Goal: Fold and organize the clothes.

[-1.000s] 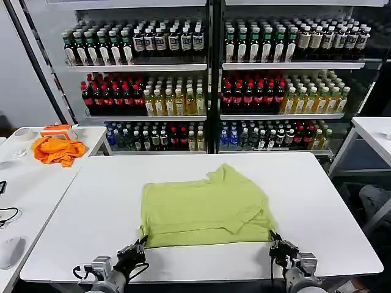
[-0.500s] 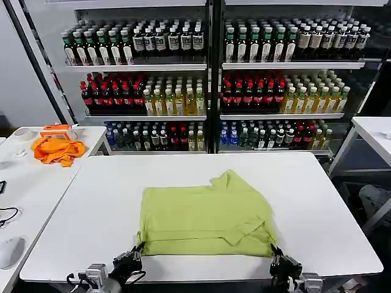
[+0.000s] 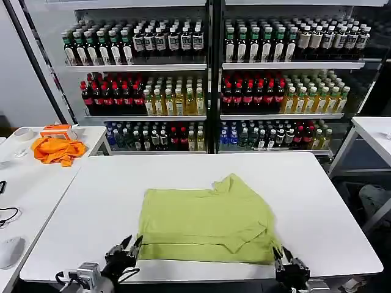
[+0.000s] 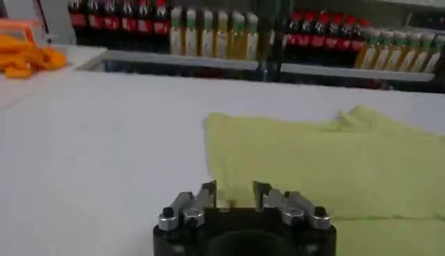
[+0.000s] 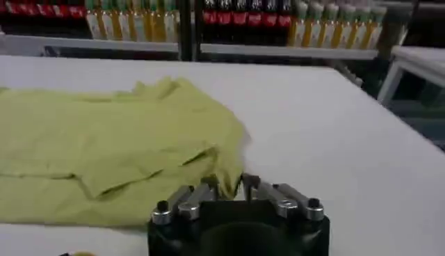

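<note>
- Left claw point(image 3: 128, 247) sits at the near edge of the surface point(image 3: 91, 201), just off the T-shirt's point(image 3: 204, 220) near-left corner. Fingers spread, nothing between them. Left wrist view agrees: left claw point(image 4: 234, 195) has an open gap, with the shirt's point(image 4: 327, 160) near edge right in front of the tips.
- Right claw point(image 3: 285, 259) is at the T-shirt's near-right corner, also at the near edge of the surface. Fingers parted, not gripping cloth. In the right wrist view the right claw point(image 5: 227, 186) is open, its fingertips just at the corner of the shirt point(image 5: 104, 139); contact can't be judged.
- T-shirt is lime, lies mid-surface toward the near side, folded into a rough rectangle. A loose flap overlaps near its right corner, and a crumpled bump sticks up at its far edge.
- Far-left of the T-shirt, on a separate side table: orange cloth point(image 3: 58, 149).
- Behind the T-shirt, beyond the surface: shelves of bottles point(image 3: 208, 79).
</note>
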`<act>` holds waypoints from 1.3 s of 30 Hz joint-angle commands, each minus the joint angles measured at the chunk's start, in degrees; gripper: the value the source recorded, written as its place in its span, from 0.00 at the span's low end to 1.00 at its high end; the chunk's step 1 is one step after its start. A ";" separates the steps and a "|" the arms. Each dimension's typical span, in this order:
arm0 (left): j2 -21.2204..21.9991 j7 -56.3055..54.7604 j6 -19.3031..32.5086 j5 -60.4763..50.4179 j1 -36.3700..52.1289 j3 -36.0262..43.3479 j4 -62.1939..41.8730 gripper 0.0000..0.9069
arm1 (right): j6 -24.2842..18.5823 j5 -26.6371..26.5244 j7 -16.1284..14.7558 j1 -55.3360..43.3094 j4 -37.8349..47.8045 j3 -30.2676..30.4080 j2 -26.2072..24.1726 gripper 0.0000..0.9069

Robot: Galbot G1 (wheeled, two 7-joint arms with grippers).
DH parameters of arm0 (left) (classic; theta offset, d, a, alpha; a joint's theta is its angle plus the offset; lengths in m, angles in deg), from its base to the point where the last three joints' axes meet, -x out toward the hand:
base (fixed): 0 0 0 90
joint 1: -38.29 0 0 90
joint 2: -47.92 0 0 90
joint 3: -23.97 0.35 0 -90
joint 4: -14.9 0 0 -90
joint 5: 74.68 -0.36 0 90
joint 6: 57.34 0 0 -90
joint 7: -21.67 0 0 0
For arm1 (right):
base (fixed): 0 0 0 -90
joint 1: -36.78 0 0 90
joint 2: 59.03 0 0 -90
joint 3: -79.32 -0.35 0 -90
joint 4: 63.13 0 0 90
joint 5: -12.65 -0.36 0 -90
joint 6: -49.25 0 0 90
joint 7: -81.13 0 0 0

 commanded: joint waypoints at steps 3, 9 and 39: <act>-4.16 -2.96 1.86 2.20 11.60 2.04 -5.72 1.00 | 3.15 -8.19 1.17 -16.57 5.30 1.02 -4.69 1.00; -4.44 -3.58 1.83 2.23 23.36 8.43 -14.40 1.00 | 5.85 -14.66 3.22 -35.07 19.78 9.20 -5.78 1.00; 1.58 -3.22 -0.29 -1.19 45.45 21.84 -41.42 1.00 | 6.41 -19.03 3.00 -67.32 58.37 24.92 5.73 1.00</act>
